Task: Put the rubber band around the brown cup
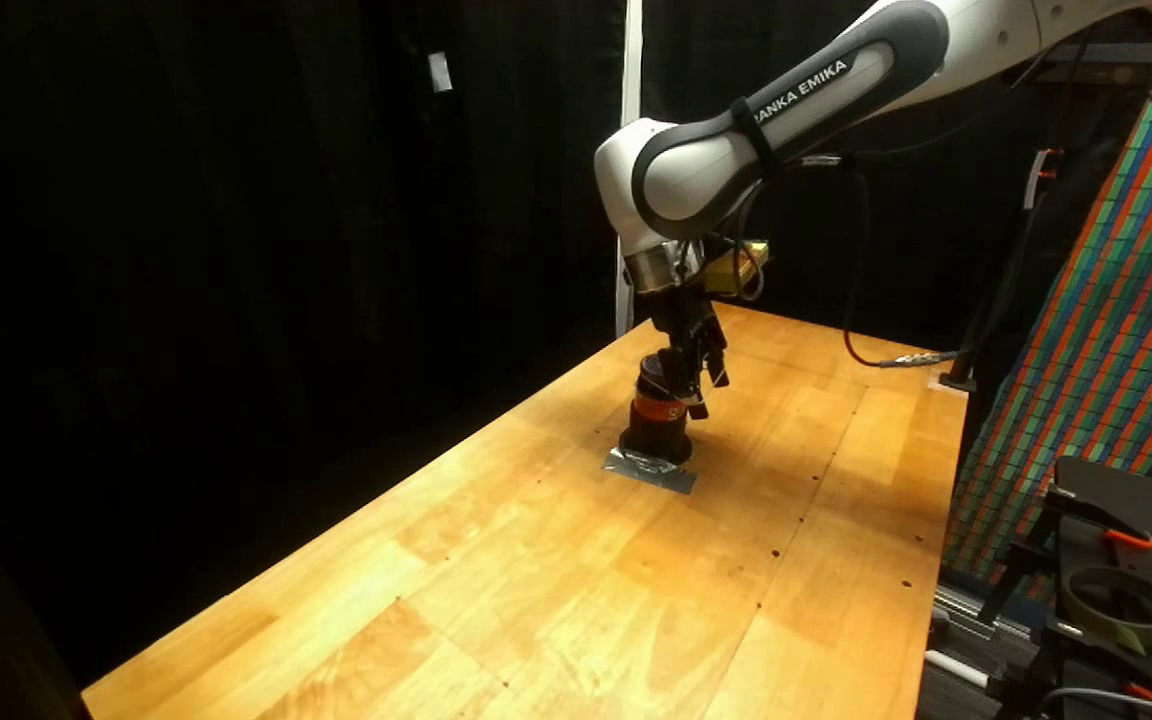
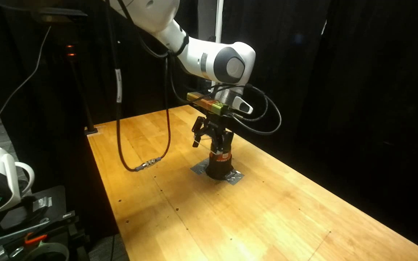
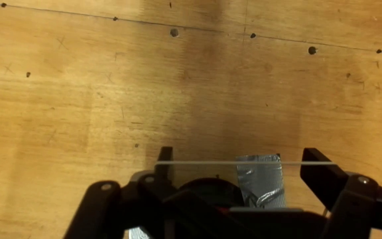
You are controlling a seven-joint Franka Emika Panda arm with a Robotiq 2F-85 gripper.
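The brown cup (image 1: 656, 437) stands upright on the wooden table, dark with an orange-red band on its upper part. It also shows in an exterior view (image 2: 219, 169), and partly in the wrist view (image 3: 211, 191), where the gripper hides most of it. My gripper (image 1: 709, 396) is open beside the cup's upper part; it also shows in an exterior view (image 2: 208, 147) and in the wrist view (image 3: 237, 158). The thin pale rubber band (image 3: 207, 163) is stretched between the two spread fingers; it also shows in an exterior view (image 2: 204, 145). Whether a finger touches the cup I cannot tell.
Silver tape (image 1: 651, 470) lies at the cup's base on the wooden table (image 1: 576, 620); it also shows in the wrist view (image 3: 260, 181). A cable (image 2: 117, 137) hangs from the arm down near the table. A black cart with tools (image 1: 1126, 520) stands beside the table.
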